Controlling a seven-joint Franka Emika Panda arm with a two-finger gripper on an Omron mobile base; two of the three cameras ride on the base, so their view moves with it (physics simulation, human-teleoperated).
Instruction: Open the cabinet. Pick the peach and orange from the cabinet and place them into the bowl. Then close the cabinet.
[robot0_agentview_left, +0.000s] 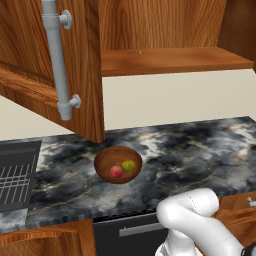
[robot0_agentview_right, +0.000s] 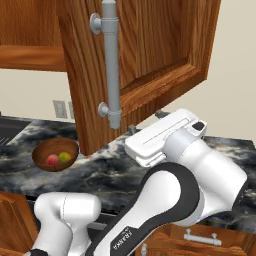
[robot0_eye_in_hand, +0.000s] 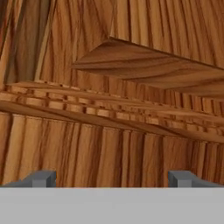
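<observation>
Cabinet (robot0_agentview_left: 165, 30): reddish-brown wood, both doors swung open; shelf (robot0_agentview_left: 175, 60) bare apart from a tiny green speck. Remaining step, by judgement, is closing.
Right door (robot0_agentview_right: 150, 50): rigid, hinged panel standing out over the counter (robot0_agentview_right: 110, 170); likely heavy for its size but free-swinging, so a push on the flat face should do.
Bar handle (robot0_agentview_right: 112, 65): long grey metal bar near the door's free edge; smooth, hard, probably slippery; the surest place to grip, at mid-length between its two mounts.
Left door (robot0_agentview_left: 30, 60): open likewise, with its own grey bar (robot0_agentview_left: 59, 65), hanging above the counter's left part.
Bowl (robot0_agentview_left: 118, 164): dark wood, on the counter about midway between its front and back edges, below the left door's corner.
Peach (robot0_agentview_left: 116, 171): in the bowl, touching the orange.
Orange (robot0_agentview_left: 128, 165): in the bowl, beside the peach.
Gripper (robot0_eye_in_hand: 113, 178): fingers spread wide, holding nothing.
Door relative to fingers: panelled wood lies straight ahead of both tips, close; contact cannot be judged. The bar handle lies off to one side, not between them.
</observation>
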